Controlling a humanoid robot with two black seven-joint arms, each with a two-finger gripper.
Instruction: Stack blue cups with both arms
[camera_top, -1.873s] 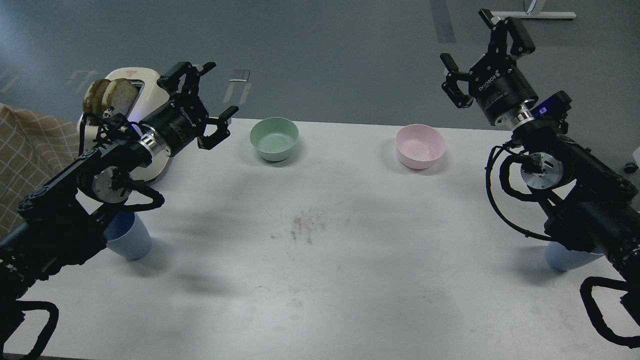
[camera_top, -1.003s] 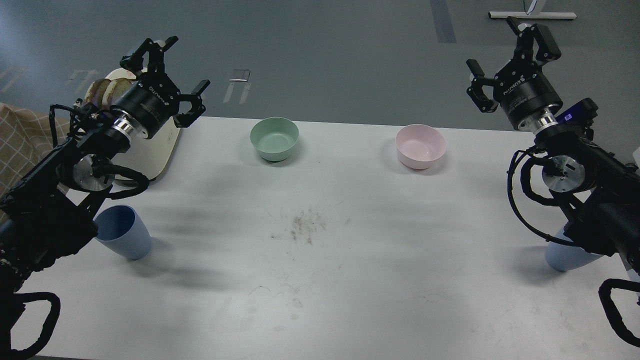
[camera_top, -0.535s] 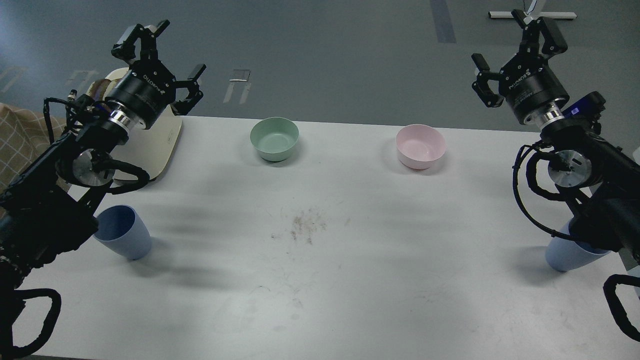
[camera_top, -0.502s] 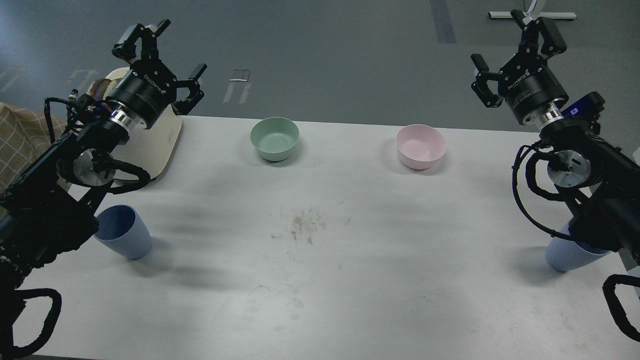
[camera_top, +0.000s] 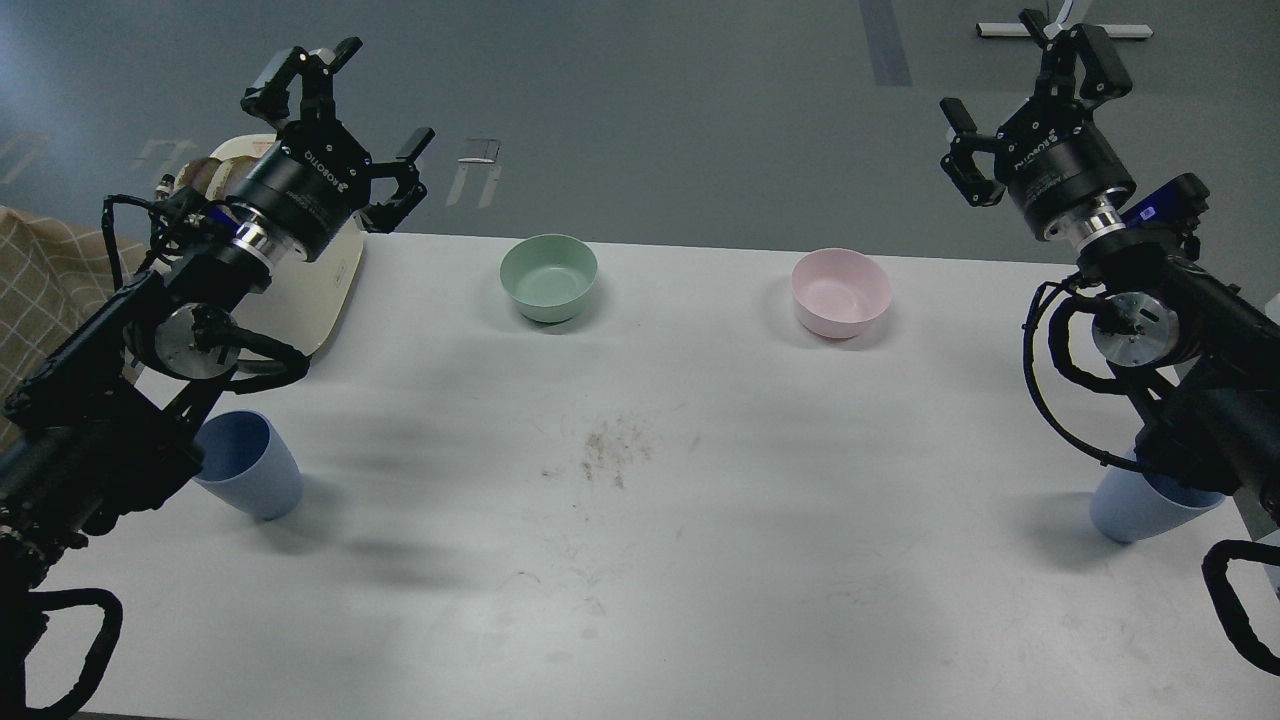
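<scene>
The wide white flat surface (camera_top: 640, 560) had lots of open room in the middle. The left end effector (camera_top: 345, 125) and right end effector (camera_top: 1030, 95) were both wide and held nothing. The two pale blue plastic cups, left (camera_top: 250, 465) and right (camera_top: 1135, 510), stood unstacked, well apart near the side edges.

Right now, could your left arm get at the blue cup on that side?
Probably yes. The left cup stands upright with bare table around it. My left gripper is open and empty, but raised far beyond the cup, so the arm must fold back down.
</scene>
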